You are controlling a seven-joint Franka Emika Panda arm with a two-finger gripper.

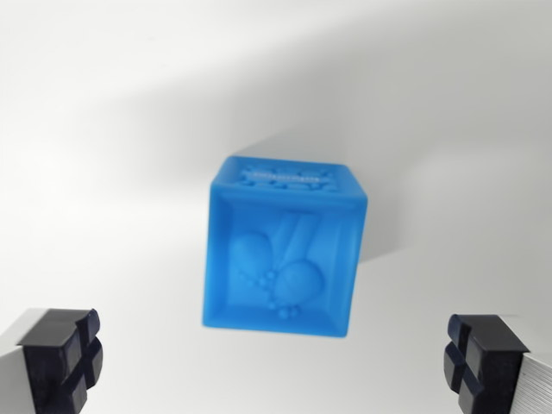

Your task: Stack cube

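Resting on the smooth white desk (pixel 103 129), a glossy blue cube (pixel 285 246) shows embossed relief faces; the gripper (pixel 274 362) stands wide open, empty, black ridged pads (pixel 65 358) apart.

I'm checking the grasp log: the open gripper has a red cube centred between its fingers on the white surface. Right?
Not quite: the cube is blue, not red. The wrist view shows it centred between the fingers of the open gripper, on the white surface.

Blue cube (pixel 285 250) sole obstacle; white surface (pixel 103 129) bare all round.
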